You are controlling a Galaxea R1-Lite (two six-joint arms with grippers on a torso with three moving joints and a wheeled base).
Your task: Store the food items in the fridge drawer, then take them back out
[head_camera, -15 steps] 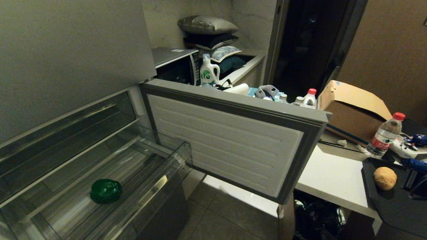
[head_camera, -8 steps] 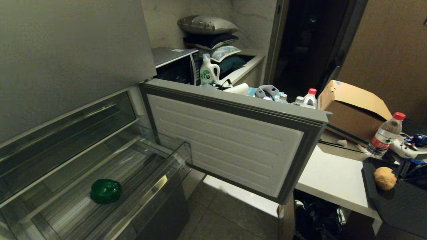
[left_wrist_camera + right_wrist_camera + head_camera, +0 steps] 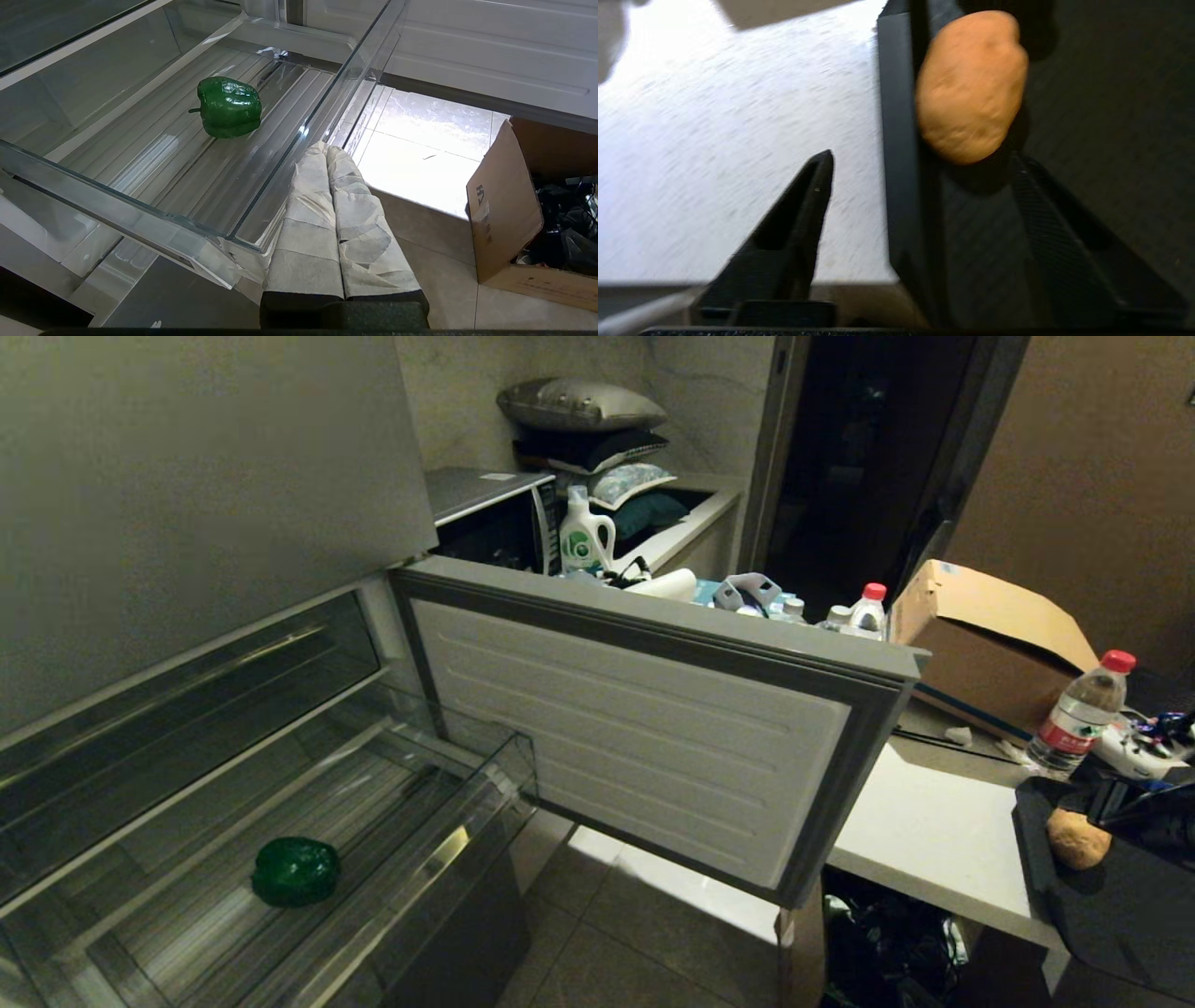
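The glossy green bell pepper (image 3: 296,871) (image 3: 229,107) lies on the ribbed bottom of the pulled-out clear fridge drawer (image 3: 446,861) (image 3: 299,140). On a black tray (image 3: 1102,915) (image 3: 896,140) at the right sits the tan potato (image 3: 1074,838) (image 3: 971,86). My right gripper (image 3: 1116,803) (image 3: 922,156) hangs just short of the potato, open; one finger is over the white counter, the other over the tray. It touches nothing. My left gripper (image 3: 326,148), with taped fingers, is shut and empty beside the drawer's front corner, over the floor.
The open fridge door (image 3: 644,728) stands between the drawer and the white counter (image 3: 934,840). A water bottle (image 3: 1078,714) and a cardboard box (image 3: 990,644) stand behind the tray. Another cardboard box (image 3: 504,205) sits on the tiled floor.
My right gripper has come in from the picture's right edge across the tray and now covers the potato's right side. Pepper, drawer and door have not moved.
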